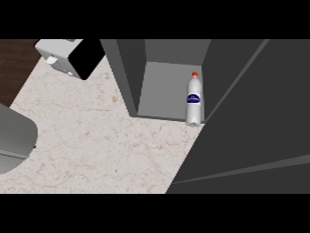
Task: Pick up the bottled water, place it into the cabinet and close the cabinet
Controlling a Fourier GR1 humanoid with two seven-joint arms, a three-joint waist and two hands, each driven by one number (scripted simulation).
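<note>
Bottled water (194, 99) — clear plastic, red cap, blue label; stands in the open cabinet (167, 86) at its front right corner, base at the shelf edge. Cabinet door (264, 127) open, dark grey, cut off at right. Grey rounded object (6, 136) at left edge; no hand in view, so fingers can't be told. White-and-black appliance (70, 57) top left — partly cut off, type unclear. Marble counter (103, 145).

This is a kitchen. A pale marble-patterned table (97, 136) runs beside dark wood flooring (6, 68). A grey cabinet (164, 86) stands open on it, a water bottle (194, 98) at its front edge. A small white-and-black appliance (70, 57) sits at the back corner.
</note>
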